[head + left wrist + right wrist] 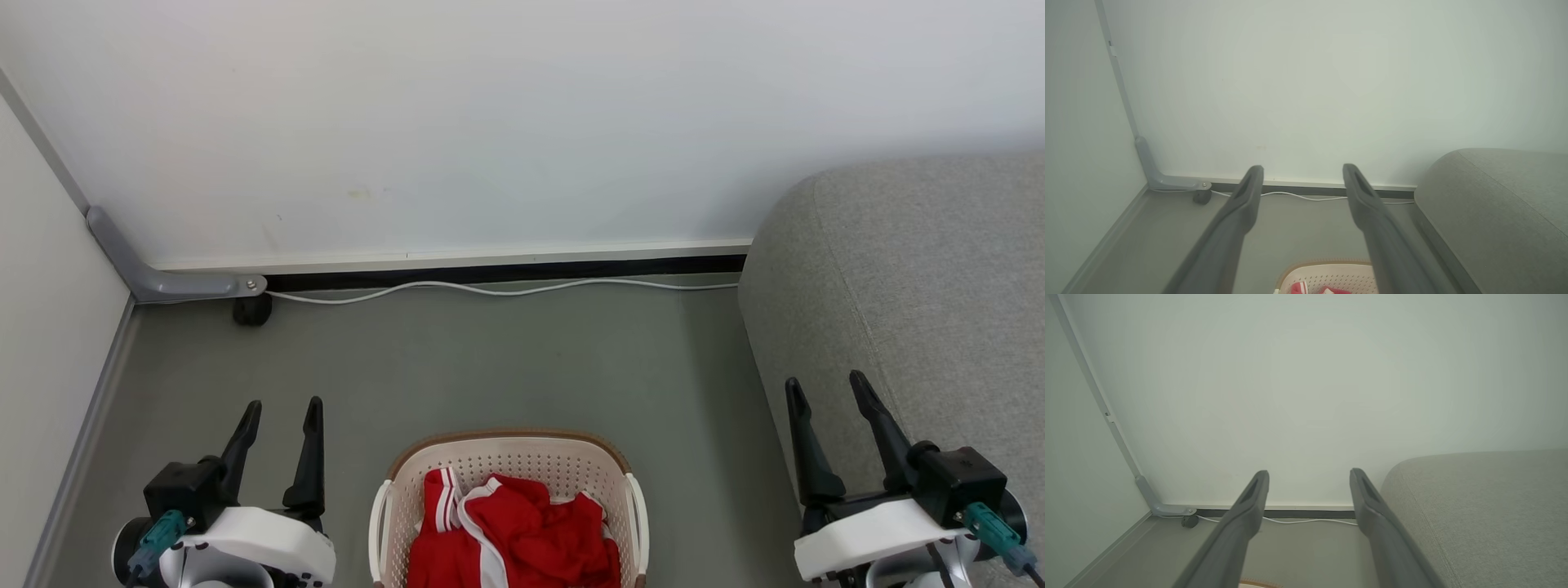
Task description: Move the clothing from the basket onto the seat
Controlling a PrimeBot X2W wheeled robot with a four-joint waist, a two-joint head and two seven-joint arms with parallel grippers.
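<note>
Red clothing [514, 531] with white stripes lies crumpled in the cream perforated basket [457, 457] on the floor at the bottom centre. The grey couch seat [914, 286] rises at the right. My left gripper [282, 408] hangs open to the left of the basket, holding nothing. Over the couch's near edge, my right gripper [824, 385] stands open and holds nothing. In the left wrist view the basket [1327, 273] and a bit of red clothing [1331, 290] peek between my fingers, with the seat [1494, 212] at the right. The right wrist view has the seat [1486, 514] too.
A white wall stands behind, with a white cable [490, 290] running along its base. A grey bracket [163, 282] and a small black wheel [251, 310] sit in the left corner. Grey floor [490, 367] stretches between the basket and the wall.
</note>
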